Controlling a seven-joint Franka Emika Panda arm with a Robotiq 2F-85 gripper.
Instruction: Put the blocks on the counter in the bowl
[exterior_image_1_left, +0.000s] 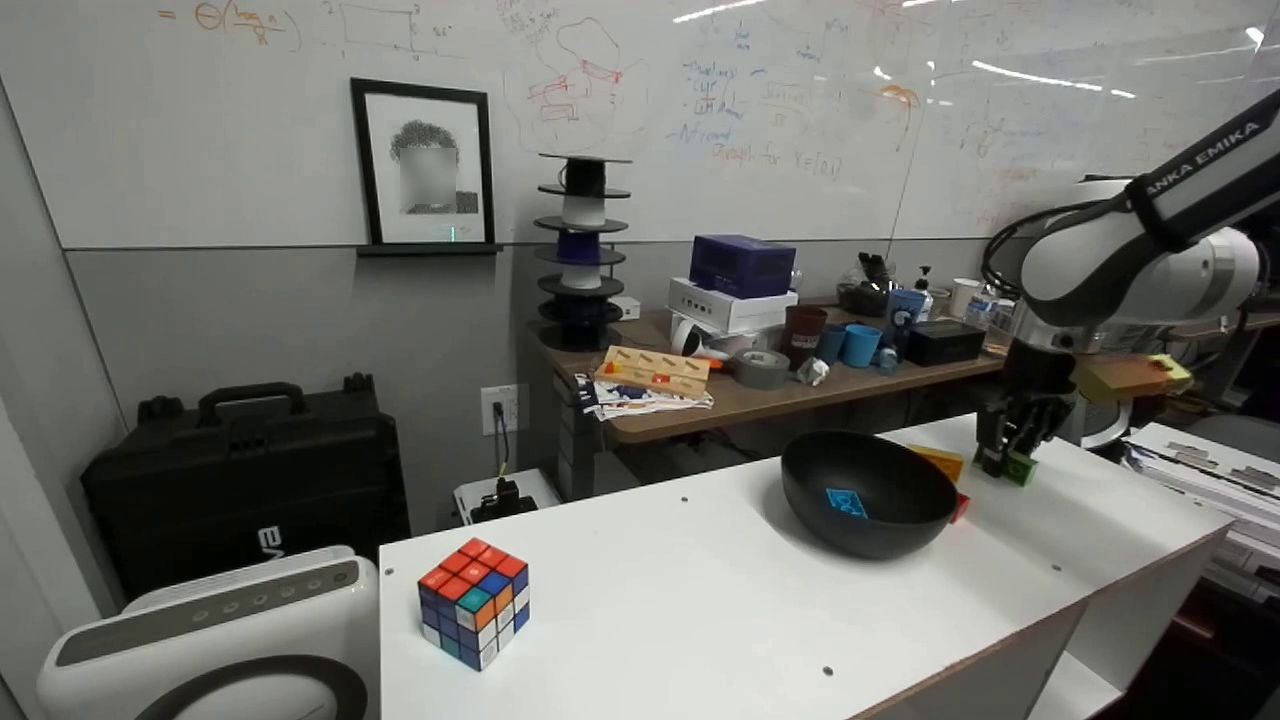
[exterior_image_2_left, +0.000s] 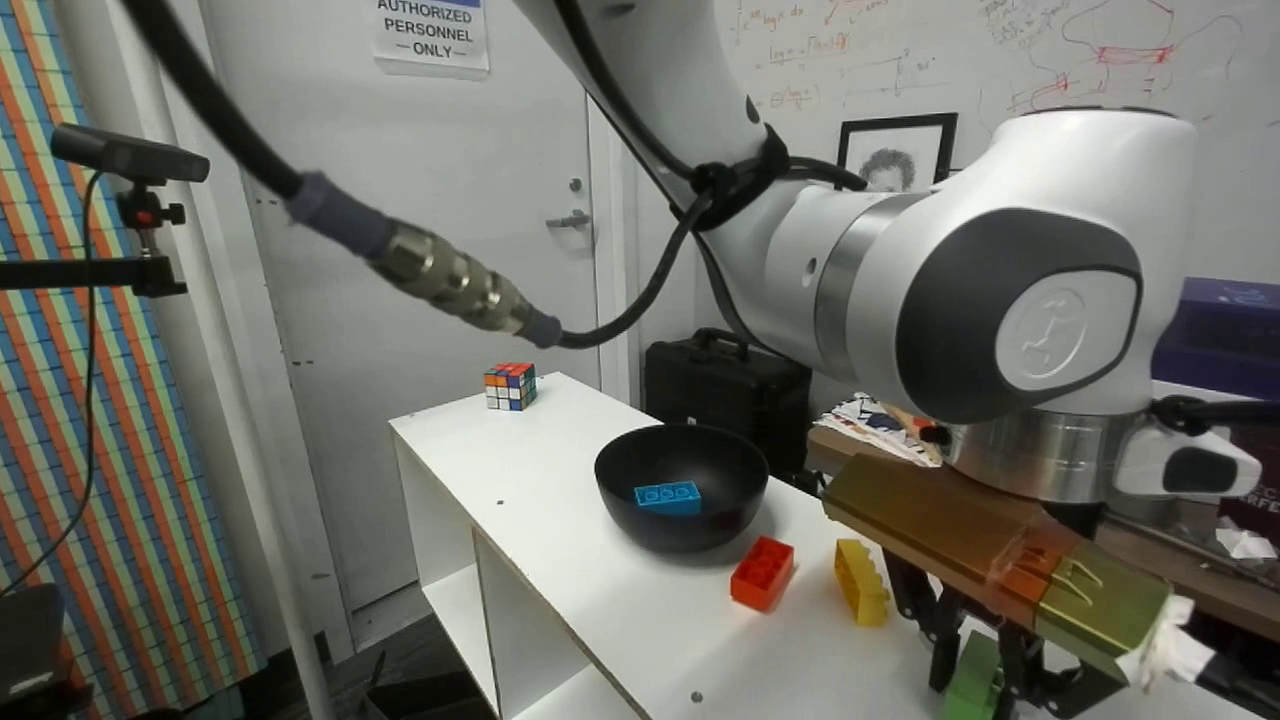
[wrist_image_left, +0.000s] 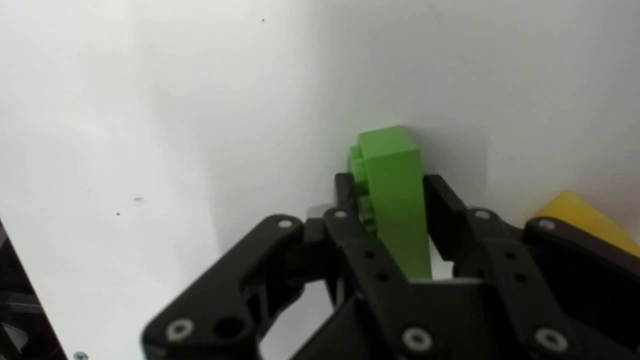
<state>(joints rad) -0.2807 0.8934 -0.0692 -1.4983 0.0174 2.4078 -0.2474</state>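
Note:
My gripper (wrist_image_left: 390, 182) is low over the white counter (exterior_image_1_left: 650, 610), its two fingers pressed on either side of a green block (wrist_image_left: 397, 200). That block stands on its side, studs toward one finger, and seems to rest on the counter. The black bowl (exterior_image_2_left: 680, 535) has a blue block (exterior_image_2_left: 668, 498) lying inside it. Between bowl and gripper, in an exterior view, are a red block (exterior_image_2_left: 762, 573) close to the bowl and a yellow block (exterior_image_2_left: 862, 583) nearer the gripper. A corner of the yellow block (wrist_image_left: 590, 220) also shows in the wrist view.
A multicoloured puzzle cube (exterior_image_1_left: 474, 603) sits at the counter's far end from the arm. Behind the counter runs a wooden desk (exterior_image_1_left: 640, 430) crowded with boxes, cups and tape. The counter's front edge (exterior_image_1_left: 1000, 640) drops to open shelves.

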